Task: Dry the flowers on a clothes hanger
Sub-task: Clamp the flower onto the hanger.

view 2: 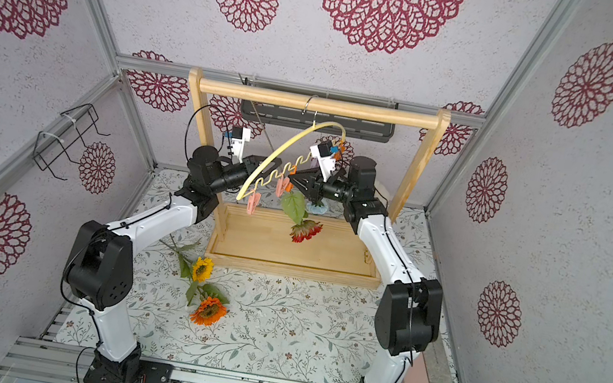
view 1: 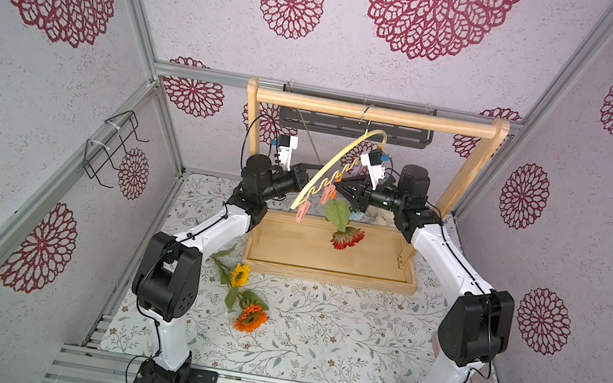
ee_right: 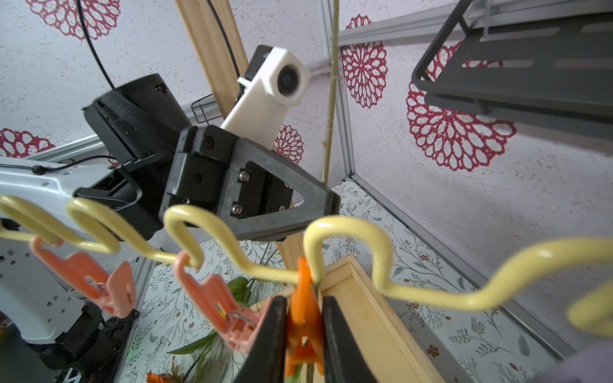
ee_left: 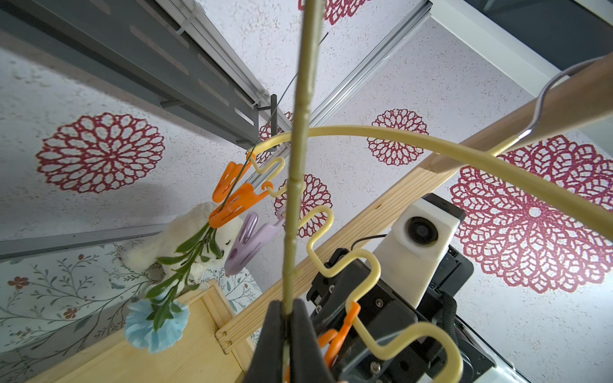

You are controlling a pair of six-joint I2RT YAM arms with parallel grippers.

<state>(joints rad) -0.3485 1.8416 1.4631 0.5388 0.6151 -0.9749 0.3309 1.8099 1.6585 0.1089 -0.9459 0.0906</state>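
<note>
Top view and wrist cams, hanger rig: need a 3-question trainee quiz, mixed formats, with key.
1. True or false: the right claw is squeezing an orange clothespin.
2. Which flower already hangs from a clothespin? A) yellow sunflower B) light-blue carnation C) orange bloom
3. What is the left claw gripping?

Key: 1 true; 2 B; 3 a flower stem.
</note>
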